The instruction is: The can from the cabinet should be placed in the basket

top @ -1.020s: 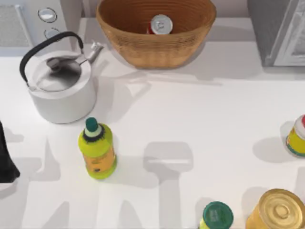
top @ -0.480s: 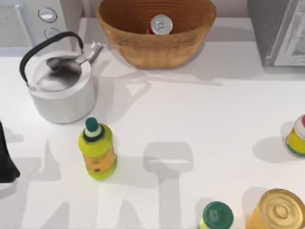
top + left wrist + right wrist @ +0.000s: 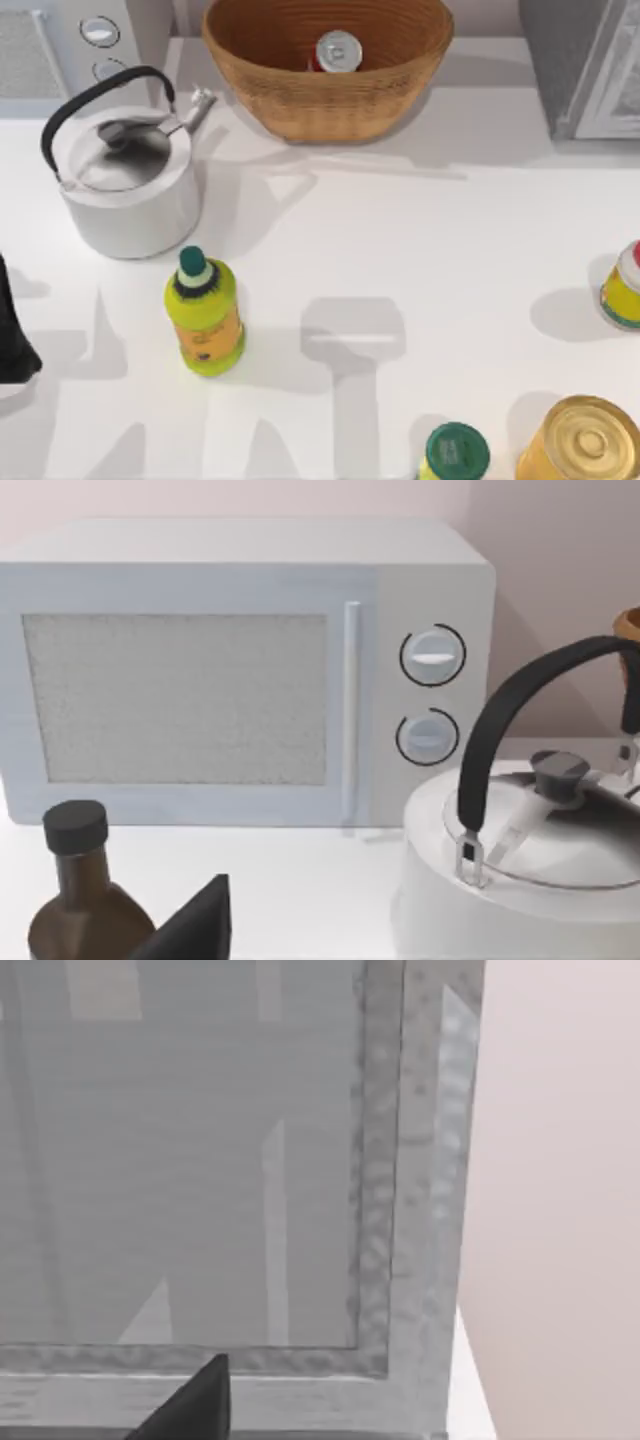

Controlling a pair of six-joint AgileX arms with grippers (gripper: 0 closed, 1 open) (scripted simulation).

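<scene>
No movement: left arm at left edge, can in basket.

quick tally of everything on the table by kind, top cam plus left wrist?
Cans: 2 – small red can in the basket, gold-lidded can
Bottles: 4 –, dark one
Basket: 1
Kettle: 1
Microwave: 1
Cabinet: 1
Total: 10

l arm parked at table's left edge; r gripper fingertip visible.
</scene>
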